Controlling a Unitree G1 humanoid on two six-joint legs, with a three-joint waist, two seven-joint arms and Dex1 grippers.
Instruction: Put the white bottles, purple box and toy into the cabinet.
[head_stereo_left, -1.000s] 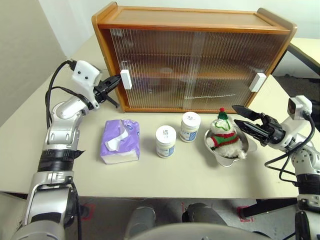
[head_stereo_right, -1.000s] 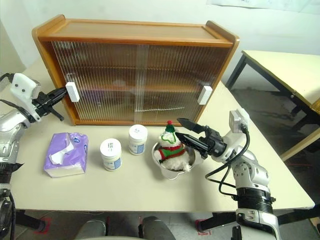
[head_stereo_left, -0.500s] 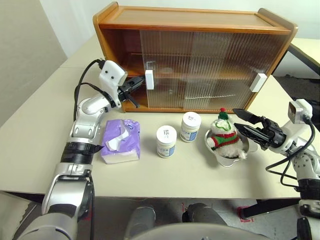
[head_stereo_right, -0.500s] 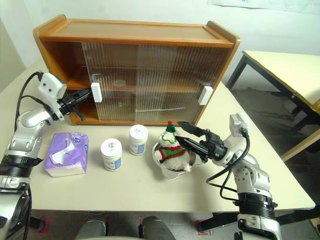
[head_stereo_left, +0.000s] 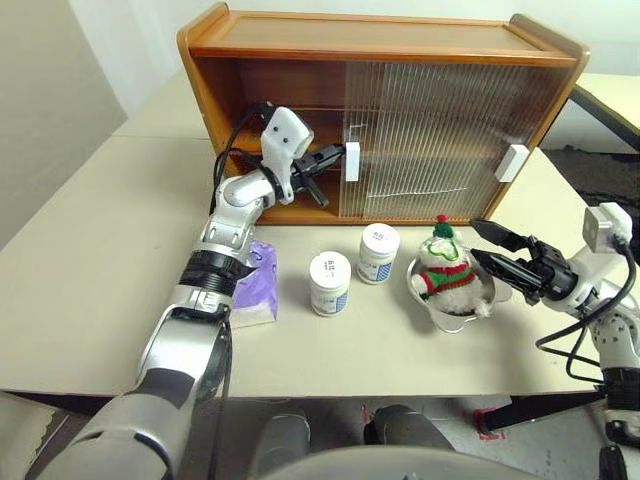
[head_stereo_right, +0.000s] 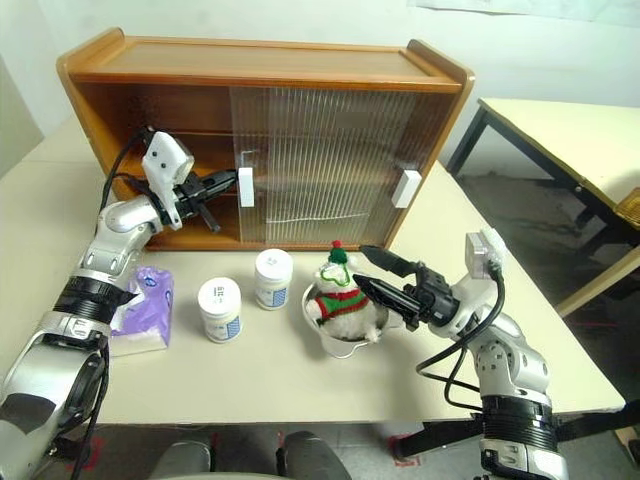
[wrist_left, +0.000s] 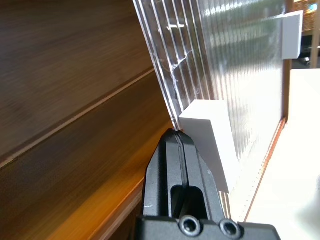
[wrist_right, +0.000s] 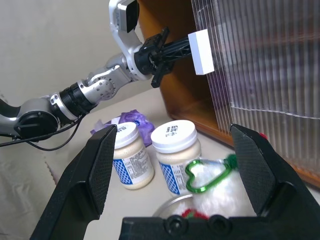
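Left eye view: left gripper (head_stereo_left: 338, 160), fingers pressed together, bears on the white handle (head_stereo_left: 352, 161) to slide the cabinet (head_stereo_left: 390, 40) door rightward, exposing the left bay. Right gripper (head_stereo_left: 487, 249) waits spread wide beside the toy (head_stereo_left: 445, 270) in its bowl (head_stereo_left: 492, 295). White bottles (head_stereo_left: 330, 283), purple box (head_stereo_left: 258, 290) sit near, unloaded.

A plain test room: beige tables (head_stereo_left: 80, 250), bare white walls (head_stereo_right: 560, 45).
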